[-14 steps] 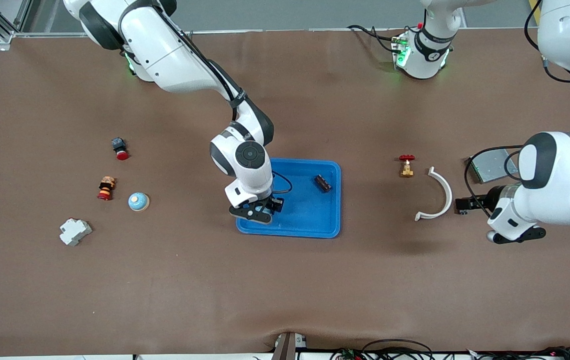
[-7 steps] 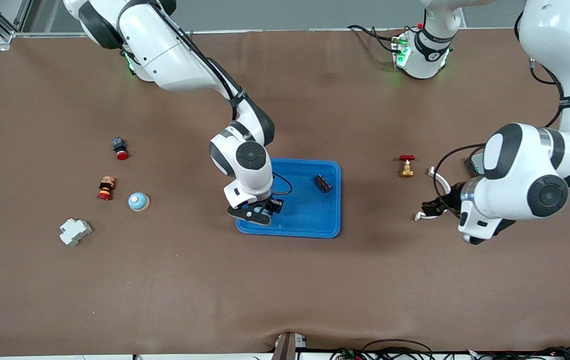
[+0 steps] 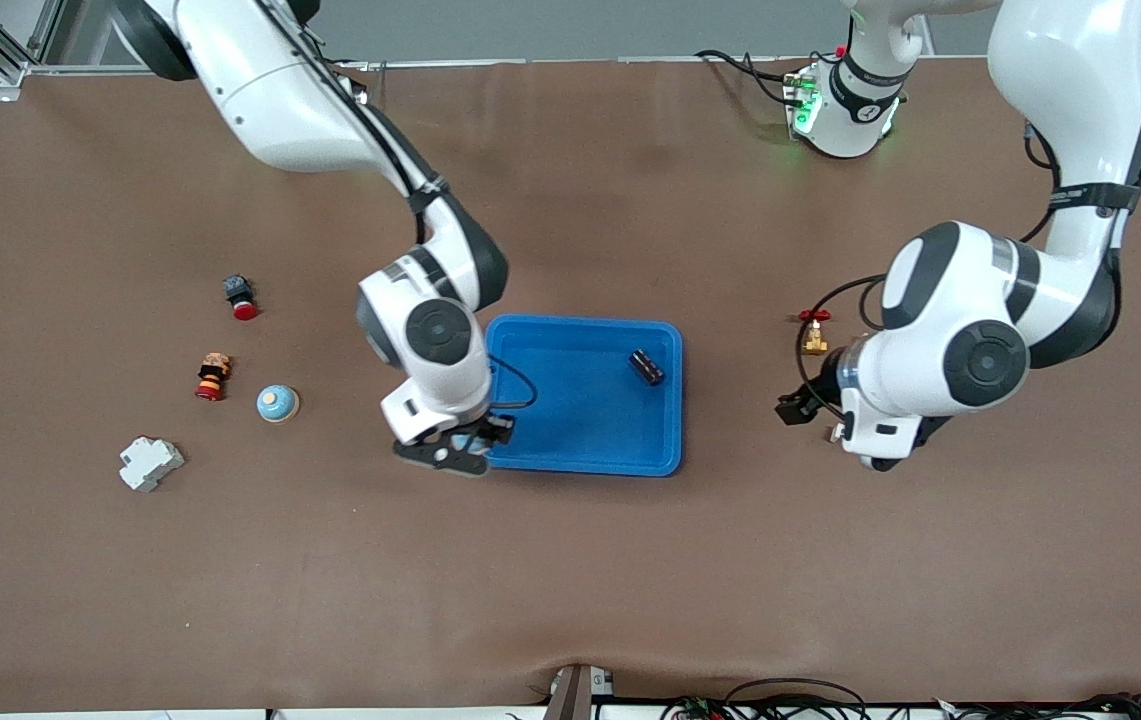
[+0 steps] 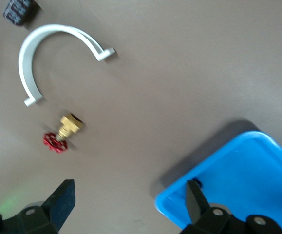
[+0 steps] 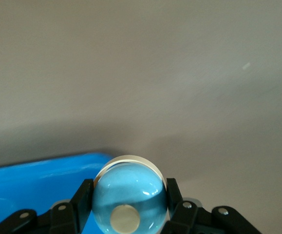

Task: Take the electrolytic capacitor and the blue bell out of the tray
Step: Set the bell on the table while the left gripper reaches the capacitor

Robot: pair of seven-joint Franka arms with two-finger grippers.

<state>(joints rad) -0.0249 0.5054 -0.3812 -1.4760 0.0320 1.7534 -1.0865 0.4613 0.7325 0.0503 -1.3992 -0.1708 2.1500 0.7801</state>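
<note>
Two grippers: right gripper [image 5: 129, 204] pinching half-hidden blue bell [image 5: 129, 197], left gripper [image 4: 131, 204] spread, fingertips in view.

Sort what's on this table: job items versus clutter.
Job: bell, held by right gripper at the blue tray edge; capacitor in that tray; left gripper, open, near the brass valve.
Clutter: brass valve, white bracket, red button, breaker, second bell.

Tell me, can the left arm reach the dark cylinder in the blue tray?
Probably yes: the left pincer is open and empty, the capacitor lies uncovered, and the right pincer holds its bell over the tray's edge.
</note>
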